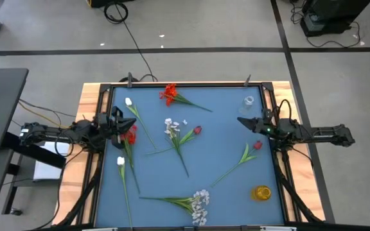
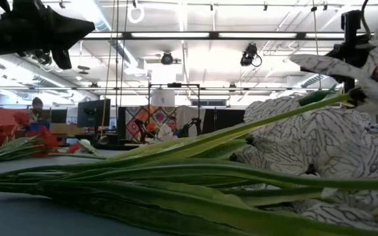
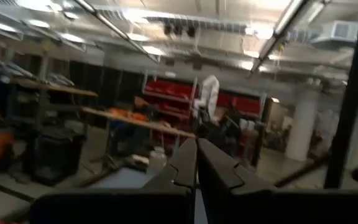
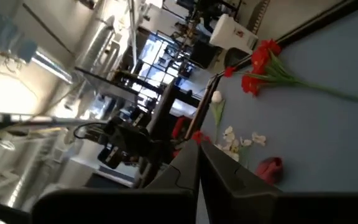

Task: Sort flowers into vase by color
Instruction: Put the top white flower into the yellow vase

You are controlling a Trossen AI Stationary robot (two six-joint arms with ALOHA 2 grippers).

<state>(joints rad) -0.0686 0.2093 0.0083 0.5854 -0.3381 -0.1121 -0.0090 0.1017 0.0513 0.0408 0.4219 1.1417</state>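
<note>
Flowers lie flat and scattered on the blue table top (image 1: 223,147): a bright red bloom (image 1: 169,94) at the far edge, a white bud (image 1: 128,102), small white blossoms (image 1: 171,127), a dark red bud (image 1: 198,130), a red bud (image 1: 257,145) and a white spray (image 1: 200,202) near the front. A clear vase (image 1: 249,102) stands far right and a yellow one (image 1: 261,192) near right. My left gripper (image 1: 119,122) is shut at the left edge, above a red bloom (image 1: 130,135). My right gripper (image 1: 241,120) is shut at the right edge, pointing level across the table.
Black rails (image 1: 191,85) frame the table. A white bud (image 1: 121,161) on a long stem lies near the left edge. In the low view, green stems (image 2: 176,170) and the white spray (image 2: 307,151) fill the foreground. The right wrist view shows the left arm (image 4: 123,146) across the table.
</note>
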